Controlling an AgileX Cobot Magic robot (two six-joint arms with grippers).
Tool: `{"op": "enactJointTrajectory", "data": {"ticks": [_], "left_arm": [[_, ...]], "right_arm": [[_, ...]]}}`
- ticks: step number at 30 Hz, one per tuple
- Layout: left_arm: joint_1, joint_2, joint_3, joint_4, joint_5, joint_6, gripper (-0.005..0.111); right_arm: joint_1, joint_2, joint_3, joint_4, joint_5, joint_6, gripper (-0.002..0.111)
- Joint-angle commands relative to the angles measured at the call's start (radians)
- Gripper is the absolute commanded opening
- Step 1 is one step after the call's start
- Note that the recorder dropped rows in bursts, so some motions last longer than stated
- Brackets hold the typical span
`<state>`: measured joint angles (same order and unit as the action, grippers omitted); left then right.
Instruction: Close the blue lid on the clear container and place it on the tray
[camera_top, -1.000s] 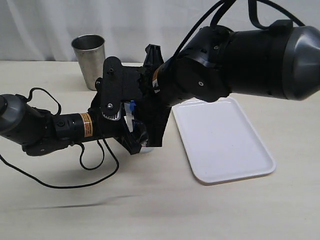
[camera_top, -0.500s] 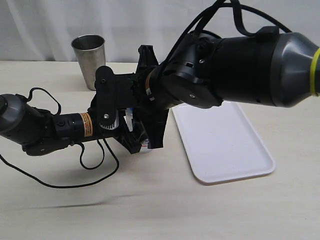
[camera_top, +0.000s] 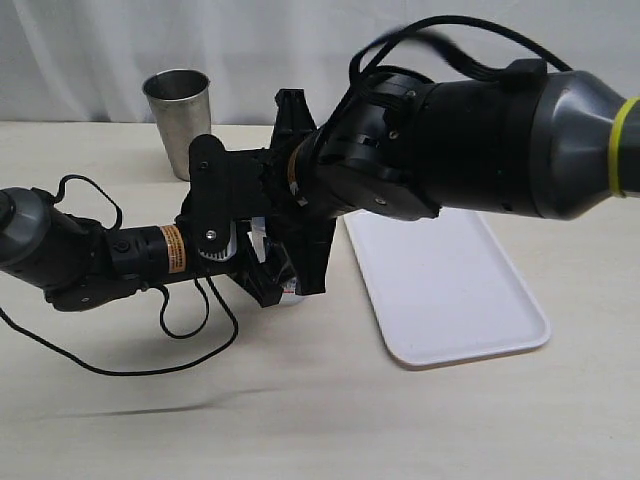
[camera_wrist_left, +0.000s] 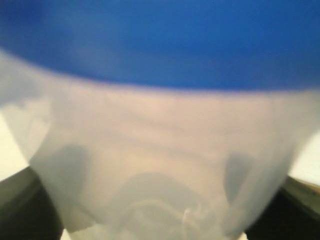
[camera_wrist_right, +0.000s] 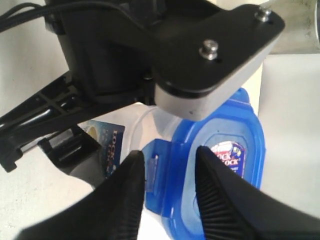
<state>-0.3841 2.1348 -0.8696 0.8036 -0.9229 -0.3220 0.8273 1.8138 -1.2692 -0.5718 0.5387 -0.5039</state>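
Plainly the closing step is in hand, and the carry to the tray has not begun. Closest in, the left hand (camera_wrist_left: 160, 210) holds the clear container (camera_wrist_left: 160, 165) by its sides, with a dark finger (camera_wrist_left: 17, 210) showing at each flank. The blue lid (camera_wrist_right: 242, 130) sits across its mouth. The right hand (camera_wrist_right: 170, 155) reaches over the lid, its ribbed fingers (camera_wrist_right: 125, 200) partly apart with one side flap (camera_wrist_right: 155, 175) between them; whether they pinch it I cannot tell. That flap seems to fold down rather than stick out, so I judge the lid seated but cannot tell whether it is locked.

In the exterior view both arms meet left of centre and hide nearly all of the container. The next move calls for pressing each flap down against the rim while the left hand steadies the container, then a short carry to the right. Further off, the tray (camera_top: 450, 290) lies on the desk (camera_top: 320, 420) at centre right, and a steel cup (camera_top: 180, 120) stands at the upper left
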Motion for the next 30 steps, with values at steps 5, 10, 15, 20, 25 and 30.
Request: {"op": "enactJointTrajectory", "data": {"ticks": [5,10,15,20,25,30], "left_arm": [[-0.007,0.003,0.008,0.077,0.027,0.031,0.0],[-0.007,0.003,0.008,0.077,0.027,0.031,0.0],[-0.007,0.003,0.008,0.077,0.027,0.031,0.0],[-0.007,0.003,0.008,0.086,0.027,0.033,0.0],[-0.007,0.003,0.008,0.086,0.02,0.041,0.0],[-0.007,0.003,0.008,0.135,-0.047,0.155,0.0]], "right_arm": [[-0.022,0.072,0.04,0.067,0.155,0.048,0.033],[-0.025,0.019,0.038,0.123,0.142,0.094,0.048],[-0.025,-0.054,0.036,0.123,0.128,0.147,0.049],[-0.046,-0.138,0.036,0.19,0.111,0.16,0.049],[-0.11,-0.233,0.036,0.351,0.055,0.141,0.049],[-0.158,-0.317,0.031,0.537,0.023,0.073,0.049]]}}
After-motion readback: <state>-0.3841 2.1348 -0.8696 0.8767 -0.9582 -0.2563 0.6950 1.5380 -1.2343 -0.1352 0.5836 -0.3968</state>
